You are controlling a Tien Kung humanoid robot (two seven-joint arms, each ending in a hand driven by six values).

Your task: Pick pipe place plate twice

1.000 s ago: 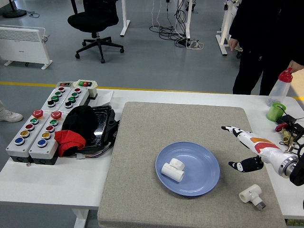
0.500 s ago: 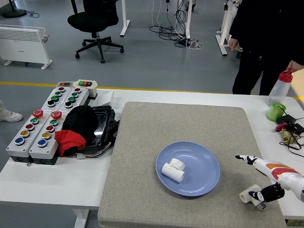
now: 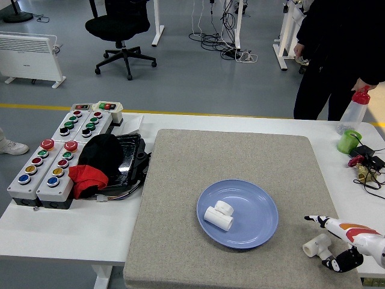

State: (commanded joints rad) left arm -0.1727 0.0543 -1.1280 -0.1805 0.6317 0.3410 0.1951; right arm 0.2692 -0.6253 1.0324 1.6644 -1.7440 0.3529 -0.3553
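A blue plate point(image 3: 263, 203) lies on the grey mat, and one white pipe fitting point(image 3: 219, 217) rests on it left of centre. A second white pipe fitting point(image 3: 316, 245) lies on the mat to the plate's right, near the front edge. My right hand point(image 3: 325, 242) comes in from the lower right corner and is open. Its white forefinger point(image 3: 315, 220) stretches just behind that fitting, and the dark thumb point(image 3: 340, 262) sits just in front and to the right. The fitting lies between them, not gripped. My left arm is out of sight.
A grey mat point(image 3: 198, 162) covers the table's middle. Button boxes point(image 3: 54, 162), a black tray and a black and red cloth point(image 3: 96, 162) sit at left. At far right stand a spray bottle point(image 3: 354, 111), a green cup point(image 3: 349, 142) and cables. A person's hand rests on the bottle.
My right hand has dropped and drawn back toward the table's front edge, from beside the plate down to the loose fitting. The person at the far right has shifted slightly.
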